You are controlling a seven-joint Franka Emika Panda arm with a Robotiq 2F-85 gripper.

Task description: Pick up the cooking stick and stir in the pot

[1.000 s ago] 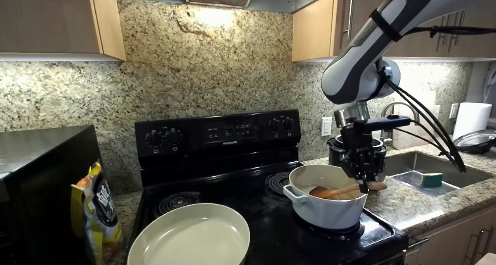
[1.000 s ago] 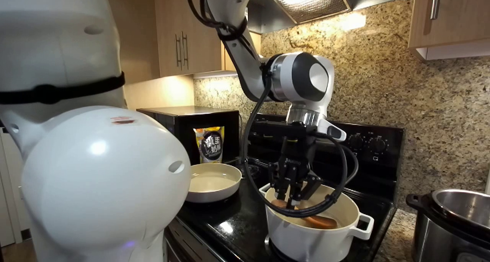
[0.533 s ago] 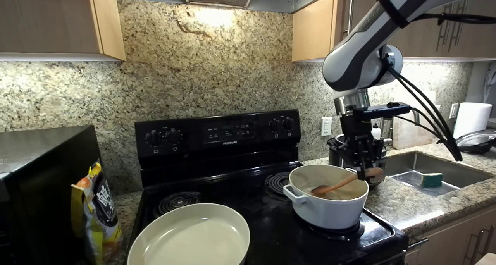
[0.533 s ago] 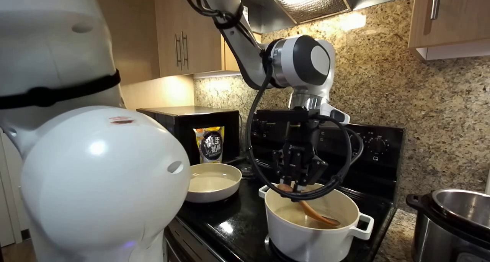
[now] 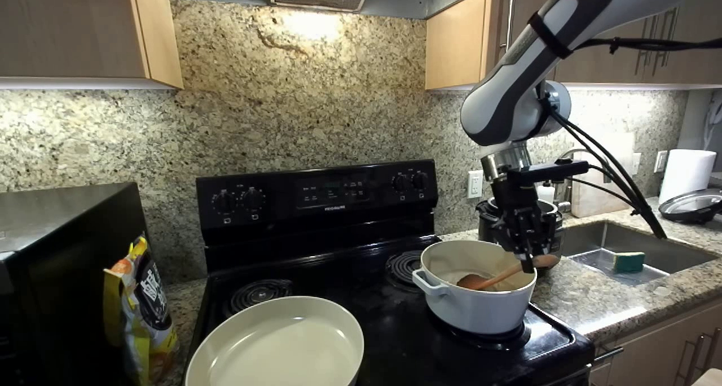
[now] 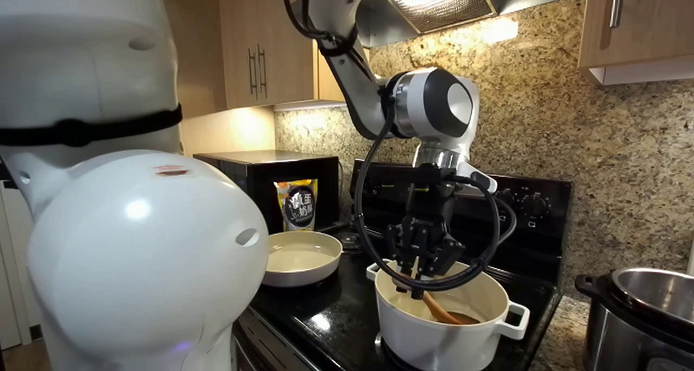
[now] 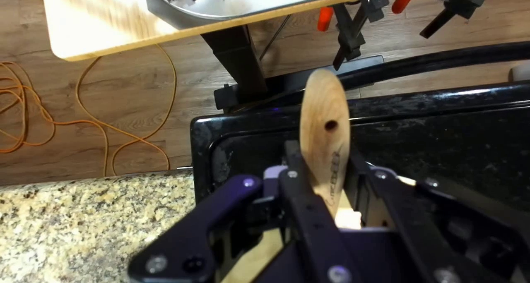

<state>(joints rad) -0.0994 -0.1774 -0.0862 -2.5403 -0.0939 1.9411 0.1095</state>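
The cooking stick [image 5: 506, 273] is grasped by the gripper [image 7: 325, 159], its lower end inside the pot [image 5: 479, 311]; slow, level circles should be traced, the pot's wall left unstruck.

the arm [image 5: 519, 73] is white and grey, its strap [image 5: 549, 35], cables [image 6: 358, 203] and tool [image 7: 324, 154] black.

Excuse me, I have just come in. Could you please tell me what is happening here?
A robot arm has its gripper closed on the handle of a wooden spoon. The spoon slants down into a white pot, with its head inside, apparently for stirring. Whether the head touches the bottom, I cannot tell. The pot stands on the black stove, where a shallow white dish sits as well.
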